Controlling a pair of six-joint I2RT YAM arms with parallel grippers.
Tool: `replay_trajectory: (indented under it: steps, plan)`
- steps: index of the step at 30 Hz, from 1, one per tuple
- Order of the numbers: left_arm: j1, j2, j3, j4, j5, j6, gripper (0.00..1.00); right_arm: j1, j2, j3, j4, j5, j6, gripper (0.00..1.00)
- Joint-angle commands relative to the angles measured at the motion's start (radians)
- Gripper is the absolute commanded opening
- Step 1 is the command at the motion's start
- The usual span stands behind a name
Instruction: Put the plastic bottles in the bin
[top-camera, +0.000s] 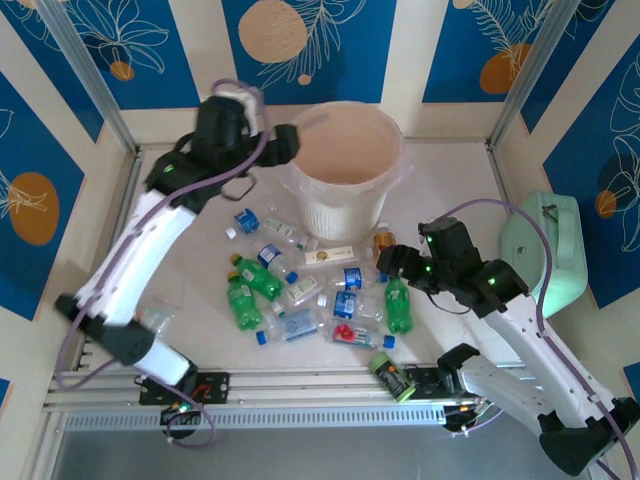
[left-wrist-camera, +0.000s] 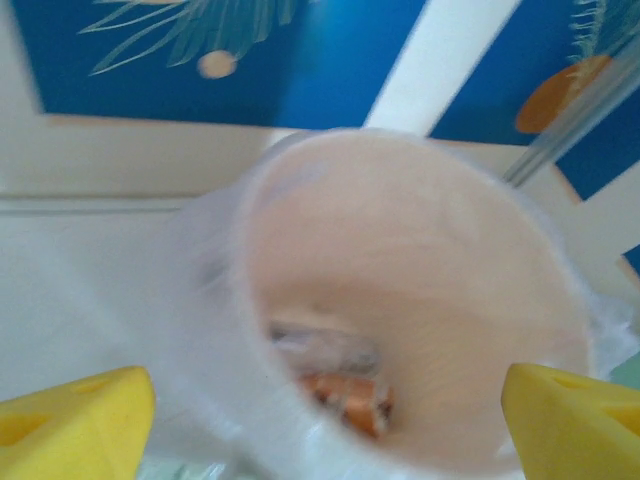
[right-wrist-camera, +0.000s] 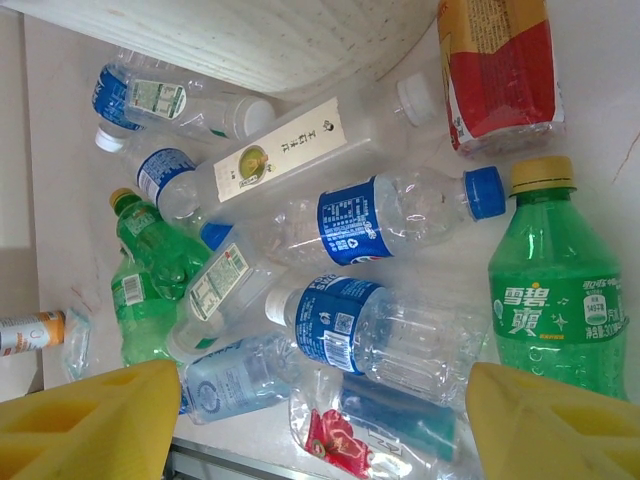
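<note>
The bin (top-camera: 340, 215), a cream-white bucket with a clear liner, stands at the back middle of the table. My left gripper (top-camera: 285, 145) hovers at its left rim, open. In the left wrist view its yellow fingers (left-wrist-camera: 80, 420) stand wide apart over the bin (left-wrist-camera: 450, 280), where an orange-labelled bottle (left-wrist-camera: 345, 395) lies blurred at the bottom. Several plastic bottles (top-camera: 300, 290) lie scattered in front of the bin. My right gripper (top-camera: 395, 262) is open above them. A blue-labelled clear bottle (right-wrist-camera: 370, 330) lies under its open jaws (right-wrist-camera: 325, 420), with a green bottle (right-wrist-camera: 555, 290) at the right.
A mint-green case (top-camera: 545, 250) sits at the right edge behind my right arm. One green bottle (top-camera: 392, 378) lies on the front rail. A red-and-yellow labelled bottle (right-wrist-camera: 500, 70) rests next to the bin's ribbed wall (right-wrist-camera: 250, 40).
</note>
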Motion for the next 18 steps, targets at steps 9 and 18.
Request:
replay_trajectory:
  steps: [9, 18]
  plan:
    - [0.355, -0.271, -0.635, 0.059, 0.141, -0.019, 0.98, 0.0, 0.009, -0.016, 0.044, -0.067, -0.007, 0.76]
    - [0.371, 0.071, -0.546, 0.13, 0.246, 0.09, 0.95, 0.045, 0.003, -0.031, 0.049, -0.051, 0.026, 0.76]
